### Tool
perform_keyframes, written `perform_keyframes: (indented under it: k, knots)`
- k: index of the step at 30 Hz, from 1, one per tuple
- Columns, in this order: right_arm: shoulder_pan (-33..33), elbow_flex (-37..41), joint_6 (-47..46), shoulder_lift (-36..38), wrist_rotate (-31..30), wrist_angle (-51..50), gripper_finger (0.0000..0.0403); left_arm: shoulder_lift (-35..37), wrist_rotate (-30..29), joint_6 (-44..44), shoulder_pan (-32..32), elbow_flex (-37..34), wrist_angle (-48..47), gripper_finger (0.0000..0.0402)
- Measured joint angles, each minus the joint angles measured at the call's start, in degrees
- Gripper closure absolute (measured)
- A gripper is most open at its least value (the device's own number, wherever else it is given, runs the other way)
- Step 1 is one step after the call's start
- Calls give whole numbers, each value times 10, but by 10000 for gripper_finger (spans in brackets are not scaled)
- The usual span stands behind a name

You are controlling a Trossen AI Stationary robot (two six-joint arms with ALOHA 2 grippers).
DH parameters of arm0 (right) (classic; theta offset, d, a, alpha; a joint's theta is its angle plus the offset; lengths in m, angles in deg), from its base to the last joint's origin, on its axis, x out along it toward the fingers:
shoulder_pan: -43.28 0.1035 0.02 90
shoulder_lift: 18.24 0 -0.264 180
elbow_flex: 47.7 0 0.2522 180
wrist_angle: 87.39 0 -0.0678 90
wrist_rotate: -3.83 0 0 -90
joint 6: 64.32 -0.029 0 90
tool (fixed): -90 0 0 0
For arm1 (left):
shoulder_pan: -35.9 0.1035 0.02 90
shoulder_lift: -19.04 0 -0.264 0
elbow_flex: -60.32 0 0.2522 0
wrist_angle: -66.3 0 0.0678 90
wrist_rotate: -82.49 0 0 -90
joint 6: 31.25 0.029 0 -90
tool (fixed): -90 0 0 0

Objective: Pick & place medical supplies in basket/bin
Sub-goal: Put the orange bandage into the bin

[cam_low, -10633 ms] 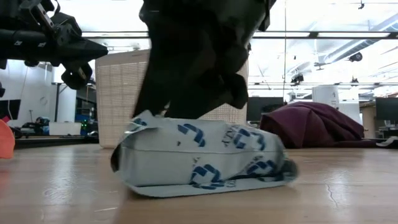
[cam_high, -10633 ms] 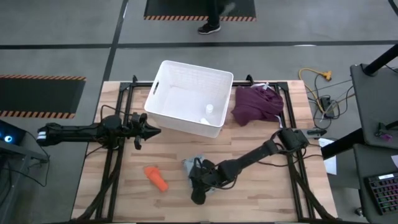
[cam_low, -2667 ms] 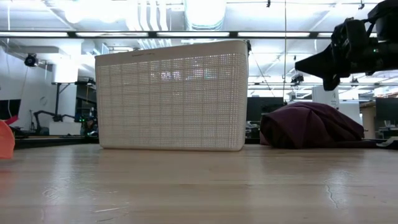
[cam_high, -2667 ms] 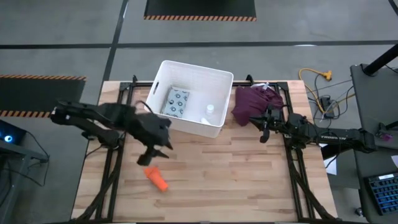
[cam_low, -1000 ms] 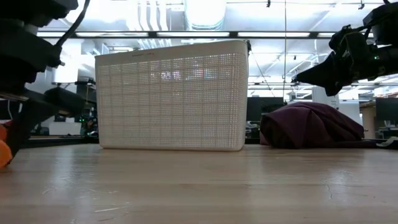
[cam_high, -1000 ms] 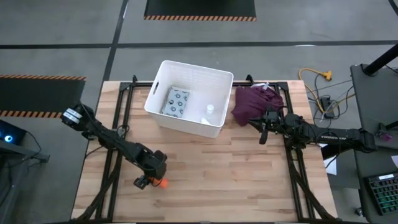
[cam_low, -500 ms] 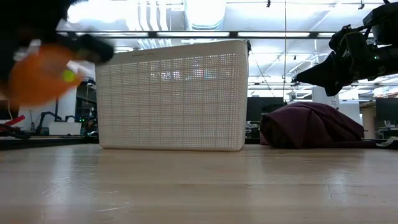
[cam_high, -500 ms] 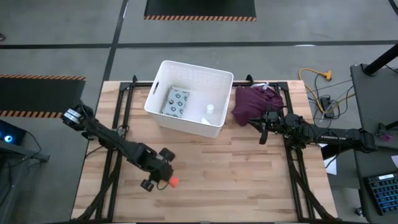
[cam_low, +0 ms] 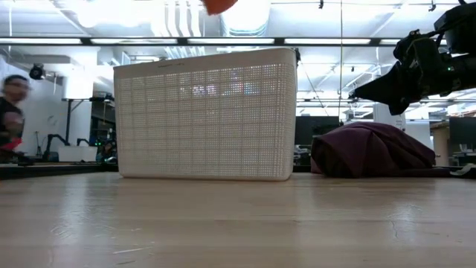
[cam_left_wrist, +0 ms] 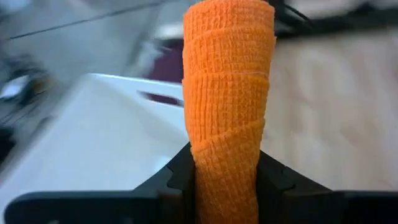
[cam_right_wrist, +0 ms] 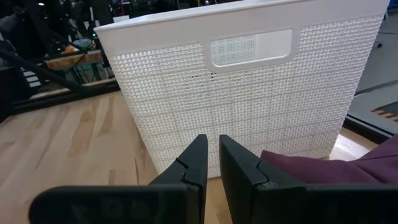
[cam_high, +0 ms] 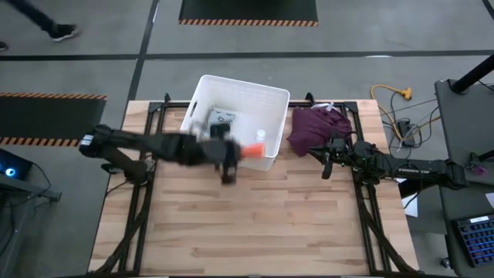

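Note:
My left gripper (cam_high: pixel 235 153) is shut on the orange tapered piece (cam_high: pixel 251 149), a cone wrapped in orange gauze. It holds the piece in the air at the near wall of the white tub (cam_high: pixel 202 93). The top of the low view shows only the orange piece (cam_low: pixel 219 5). In the tub lie the grey-blue dotted packet (cam_high: pixel 222 118), partly behind my arm, and a small white vial (cam_high: pixel 260 135). My right gripper (cam_high: pixel 327 160) waits shut, beside the maroon cloth. My left gripper (cam_left_wrist: pixel 227 186) pinches the orange piece by its near end (cam_left_wrist: pixel 227 165), one finger (cam_left_wrist: pixel 177 174) on each side. The fingers come level from the table's left and lie along the piece, which sticks out past their tips. The piece is lifted clear of the table.
A maroon cloth heap (cam_high: pixel 319 128) lies right of the tub at the far right of the table. The tub (cam_right_wrist: pixel 249 99) fills the right wrist view, its slot handle facing my right gripper (cam_right_wrist: pixel 211 165). Bare wood spans the near half. A person walks far off on the floor.
My left gripper has lifted the orange piece off the near left part of the table. It carried the piece up, toward the far edge and to the right, as far as the tub's near wall. It also turned, so the piece now points toward the table's right.

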Motion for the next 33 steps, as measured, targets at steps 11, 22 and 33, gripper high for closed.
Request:
perform_keyframes:
  k: [11, 22, 33]
  knots:
    - [0, 0, 14, 0, 0, -2, 369, -7, 146, 3, 253, 20, 12, 323]
    - [0, 0, -30, 0, -1, -1, 369, -117, 241, 122, 372, -48, 67, 322]
    - [0, 0, -56, 1, -31, 4, 369, -206, 257, 160, 396, 7, 48, 238]
